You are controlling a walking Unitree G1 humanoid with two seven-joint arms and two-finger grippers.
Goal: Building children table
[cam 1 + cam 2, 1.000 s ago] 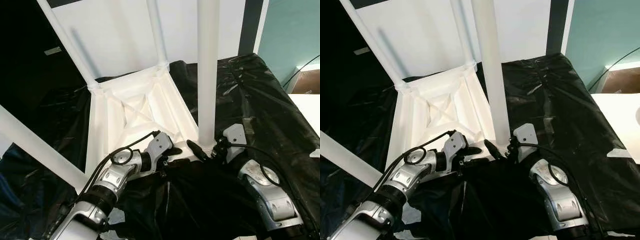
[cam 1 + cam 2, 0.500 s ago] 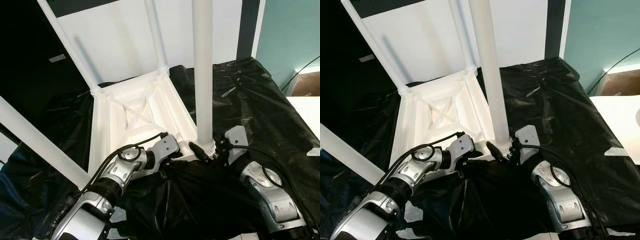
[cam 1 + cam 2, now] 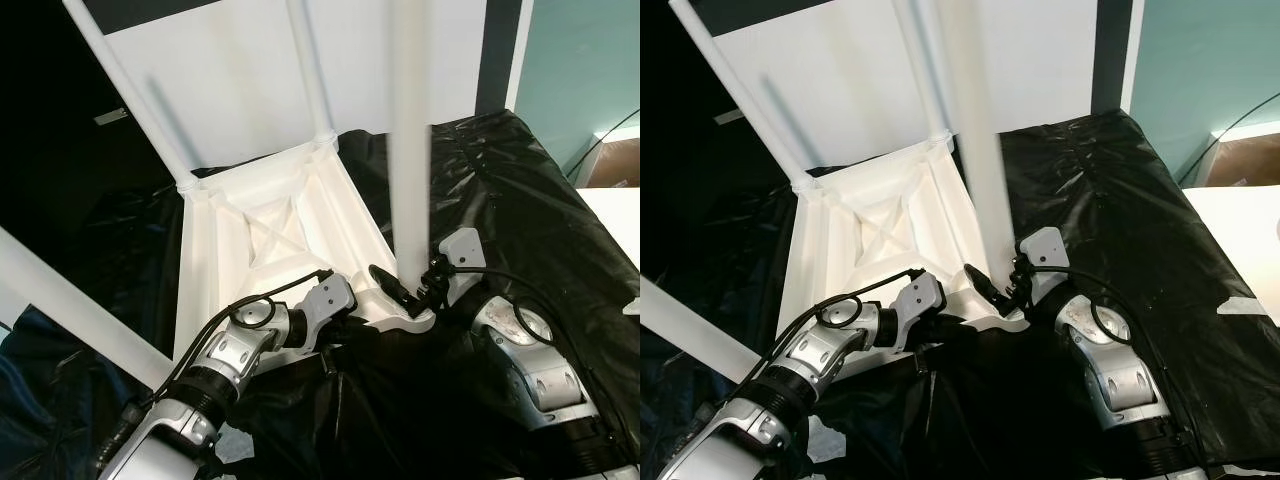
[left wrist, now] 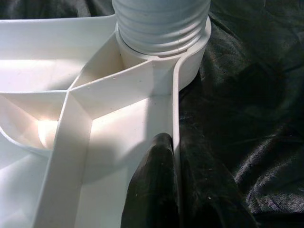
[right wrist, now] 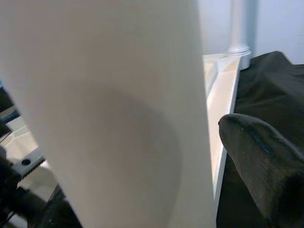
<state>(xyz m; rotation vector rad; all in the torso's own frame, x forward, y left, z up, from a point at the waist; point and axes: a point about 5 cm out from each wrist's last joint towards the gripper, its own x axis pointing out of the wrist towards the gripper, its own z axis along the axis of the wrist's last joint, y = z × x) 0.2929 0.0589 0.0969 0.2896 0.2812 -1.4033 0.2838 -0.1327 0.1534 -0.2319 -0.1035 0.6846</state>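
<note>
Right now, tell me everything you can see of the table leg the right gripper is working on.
The table leg is a smooth white tube, plastic by the look of it, standing nearly upright at the near right corner of the upturned white tabletop. Its ribbed, threaded end sits in the round corner socket. The right gripper is at its base with fingers either side of it; the left gripper pinches the tabletop's rim nearby.

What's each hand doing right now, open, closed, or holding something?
Left hand: closed on the rim of the upturned white table top.
Right hand: open around the base of the near table leg.
</note>
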